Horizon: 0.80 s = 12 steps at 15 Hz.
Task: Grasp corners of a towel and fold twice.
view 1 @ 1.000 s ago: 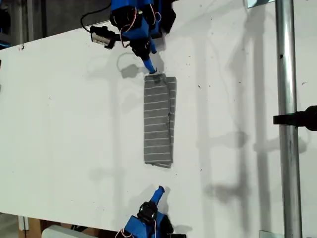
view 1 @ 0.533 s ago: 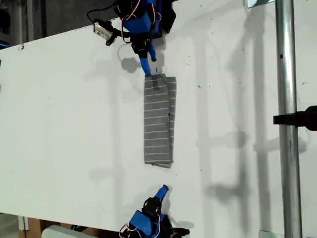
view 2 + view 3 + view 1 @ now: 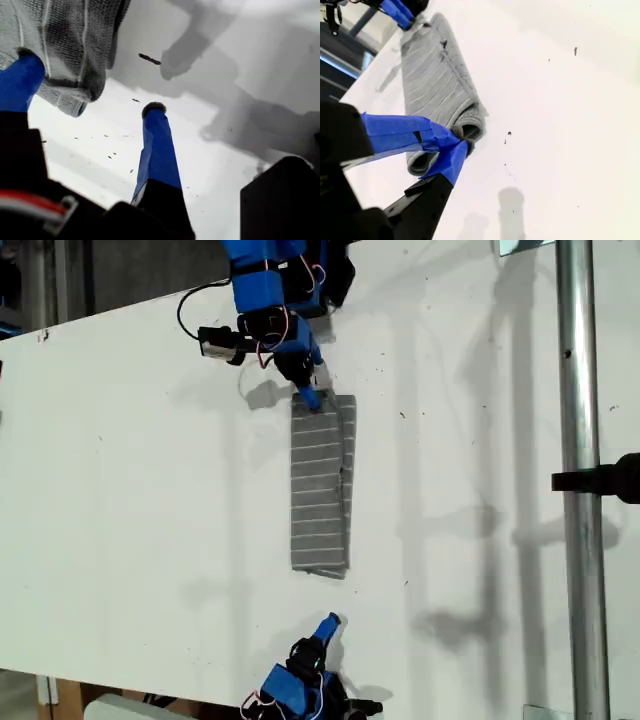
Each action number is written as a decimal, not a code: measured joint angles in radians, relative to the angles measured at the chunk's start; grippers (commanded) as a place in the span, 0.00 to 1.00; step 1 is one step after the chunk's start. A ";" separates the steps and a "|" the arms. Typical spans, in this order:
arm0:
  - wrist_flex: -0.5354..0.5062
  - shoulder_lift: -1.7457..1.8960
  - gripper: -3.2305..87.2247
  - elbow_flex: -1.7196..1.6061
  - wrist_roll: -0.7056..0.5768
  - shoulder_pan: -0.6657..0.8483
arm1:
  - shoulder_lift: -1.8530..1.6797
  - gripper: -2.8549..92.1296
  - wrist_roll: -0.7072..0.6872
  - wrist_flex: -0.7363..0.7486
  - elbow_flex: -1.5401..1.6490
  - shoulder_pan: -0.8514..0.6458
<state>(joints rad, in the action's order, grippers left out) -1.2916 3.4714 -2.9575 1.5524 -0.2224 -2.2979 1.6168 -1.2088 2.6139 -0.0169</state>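
The towel (image 3: pixel 320 485) is a grey cloth with white stripes, folded into a long narrow strip in the middle of the white table (image 3: pixel 120 490). My first gripper (image 3: pixel 308 395) reaches down from the exterior view's top and is open at the strip's top-left corner. In the first wrist view one finger (image 3: pixel 20 80) touches the towel (image 3: pixel 65 45) and the other finger (image 3: pixel 157 145) stands on bare table. My second gripper (image 3: pixel 330 622) is shut and empty, a little below the strip's lower end. The second wrist view shows its tips (image 3: pixel 460 142) closed in front of the towel (image 3: pixel 435 80).
A metal pole (image 3: pixel 580 440) with a black clamp (image 3: pixel 610 480) runs down the exterior view's right side. The table's edge slants across the exterior view's top left. Small dark specks (image 3: pixel 150 59) lie on the table near the towel's corner.
My first gripper has swung and come down from just above the strip onto its top-left corner. My second gripper shifted slightly to the exterior view's right, then held still.
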 measured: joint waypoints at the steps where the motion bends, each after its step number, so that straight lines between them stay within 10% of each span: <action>1: 0.000 0.000 0.01 0.000 0.000 0.000 | 0.077 0.46 0.000 0.046 -0.015 0.002; 12: -0.003 0.000 0.01 0.000 0.000 -0.006 | 0.546 0.34 -0.038 0.477 -0.236 0.003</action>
<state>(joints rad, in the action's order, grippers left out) -1.2947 3.4714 -2.9575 1.5524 -0.2286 -1.7518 1.5785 -0.7317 2.3777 -0.0138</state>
